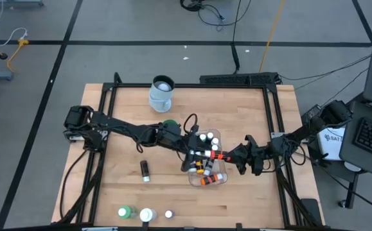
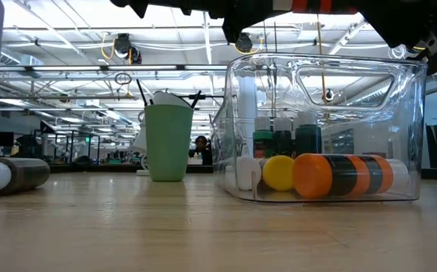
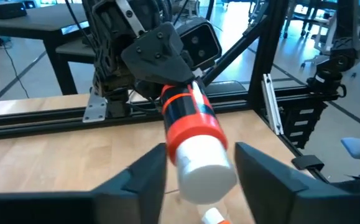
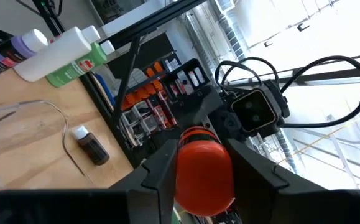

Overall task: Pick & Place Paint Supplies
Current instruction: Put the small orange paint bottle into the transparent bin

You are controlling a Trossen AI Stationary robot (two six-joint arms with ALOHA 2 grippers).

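Pale wood table (image 1: 121, 147) carries a clear tub (image 1: 219, 179) right of centre. Above it an orange bottle (image 1: 210, 154) lies level, long axis three-to-nine o'clock, white cap toward nine. Right gripper (image 1: 232, 156) clamps its base; left gripper (image 1: 192, 153) brackets the cap, whether gripping I cannot tell.

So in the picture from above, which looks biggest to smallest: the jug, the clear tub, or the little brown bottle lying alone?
From the high view:
1. Clear tub, largest.
2. Jug, clearly smaller than the tub.
3. Brown bottle, smallest by far.
The arms hide part of the tub, but it still looks largest.
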